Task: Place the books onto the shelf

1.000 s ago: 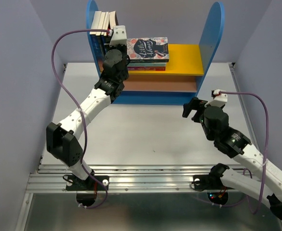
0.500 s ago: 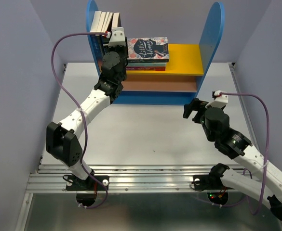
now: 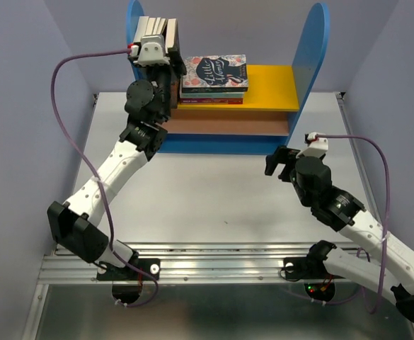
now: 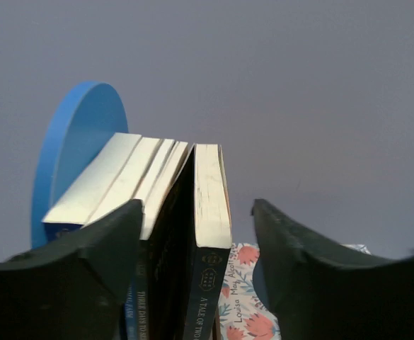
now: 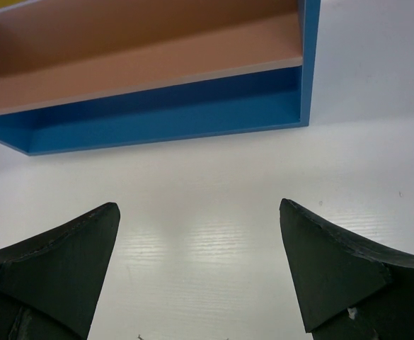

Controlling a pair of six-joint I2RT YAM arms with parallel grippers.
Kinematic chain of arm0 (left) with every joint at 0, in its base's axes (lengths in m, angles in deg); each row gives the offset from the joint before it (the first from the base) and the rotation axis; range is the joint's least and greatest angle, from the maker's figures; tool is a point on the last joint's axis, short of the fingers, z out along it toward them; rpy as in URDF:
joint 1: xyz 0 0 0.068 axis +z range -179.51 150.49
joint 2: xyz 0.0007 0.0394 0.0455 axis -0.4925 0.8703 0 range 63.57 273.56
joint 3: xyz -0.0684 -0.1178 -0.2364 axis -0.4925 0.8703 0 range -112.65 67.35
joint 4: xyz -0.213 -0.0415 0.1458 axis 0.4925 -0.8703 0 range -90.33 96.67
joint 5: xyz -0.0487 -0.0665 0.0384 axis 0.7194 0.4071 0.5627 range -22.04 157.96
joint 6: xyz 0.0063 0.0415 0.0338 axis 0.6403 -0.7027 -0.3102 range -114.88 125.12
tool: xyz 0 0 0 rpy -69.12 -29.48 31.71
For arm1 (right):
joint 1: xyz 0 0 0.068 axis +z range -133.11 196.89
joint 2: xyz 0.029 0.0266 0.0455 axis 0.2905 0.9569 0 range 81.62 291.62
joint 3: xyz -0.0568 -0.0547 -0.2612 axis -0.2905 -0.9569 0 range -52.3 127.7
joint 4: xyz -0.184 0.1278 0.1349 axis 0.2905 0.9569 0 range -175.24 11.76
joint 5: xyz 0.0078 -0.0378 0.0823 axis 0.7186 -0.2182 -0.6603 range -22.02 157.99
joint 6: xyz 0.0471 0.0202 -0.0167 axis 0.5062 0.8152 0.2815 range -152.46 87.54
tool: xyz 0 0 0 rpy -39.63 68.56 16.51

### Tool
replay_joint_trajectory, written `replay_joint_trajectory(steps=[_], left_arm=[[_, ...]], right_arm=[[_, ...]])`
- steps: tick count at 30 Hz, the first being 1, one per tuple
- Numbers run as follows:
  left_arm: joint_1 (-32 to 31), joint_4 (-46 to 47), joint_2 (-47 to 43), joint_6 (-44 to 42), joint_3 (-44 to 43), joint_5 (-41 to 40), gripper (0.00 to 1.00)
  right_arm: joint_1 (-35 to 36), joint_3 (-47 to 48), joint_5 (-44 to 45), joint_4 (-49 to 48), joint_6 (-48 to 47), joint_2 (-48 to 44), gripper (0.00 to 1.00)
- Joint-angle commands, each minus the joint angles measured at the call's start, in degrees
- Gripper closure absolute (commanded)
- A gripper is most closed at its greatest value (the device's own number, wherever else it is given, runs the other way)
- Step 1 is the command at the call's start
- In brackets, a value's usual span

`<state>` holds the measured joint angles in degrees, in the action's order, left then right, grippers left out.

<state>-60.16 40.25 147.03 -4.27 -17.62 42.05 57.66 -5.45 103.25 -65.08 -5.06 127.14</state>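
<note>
At the far left of the shelf (image 3: 318, 42), the books (image 3: 153, 30) stand on the yellow upper board (image 3: 277, 85), against the shelf's left blue side panel (image 4: 72, 134). In the left wrist view, most of them lean left toward that panel with their pale page edges fanned. The one farthest from the panel, with "A Tale of Two Cities" on its spine, stands nearly upright.

The left claw (image 4: 196, 209) is raised to the shelf's upper level at this row. It is released: its dark fingers (image 4: 79, 276) are spread on either side of the rightmost books, and a clear gap shows between the right finger and the upright book.

Just right of the standing books, on the same yellow board, lies a flat stack topped by a floral cover (image 3: 215, 74).

Further right, in front of the shelf's right end, the right claw (image 5: 199, 207) hangs over the bench (image 3: 214, 191), spread wide and holding nothing. Its wrist view looks at the shelf's salmon middle board (image 5: 157, 49) and blue base (image 5: 164, 113), with bare bench between the fingertips.
</note>
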Motion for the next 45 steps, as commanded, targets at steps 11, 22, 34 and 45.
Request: replay_joint_trajectory(steps=[11, 22, 34, 45], left_arm=[[0.7, -2.9, -18.5, 8.0, 1.6, 13.3, 0.01], [0.9, -20.6, -29.8, 22.7, 14.7, -1.3, 0.01], [11.6, -30.8, -28.2, 27.7, 14.0, 0.1, 0.01], [28.9, -38.7, -17.4, 35.6, 3.3, 7.1, 0.01]], right_arm=[[0.0, 1.9, -3.0, -1.4, 1.0, 2.0, 0.00], [0.0, 23.1, -0.6, -1.6, -3.8, 17.7, 0.00], [-14.1, 51.8, -15.5, 2.1, -13.7, 41.6, 0.03], [-16.1, 64.5, -13.2, 3.2, -23.4, 54.0, 0.70]])
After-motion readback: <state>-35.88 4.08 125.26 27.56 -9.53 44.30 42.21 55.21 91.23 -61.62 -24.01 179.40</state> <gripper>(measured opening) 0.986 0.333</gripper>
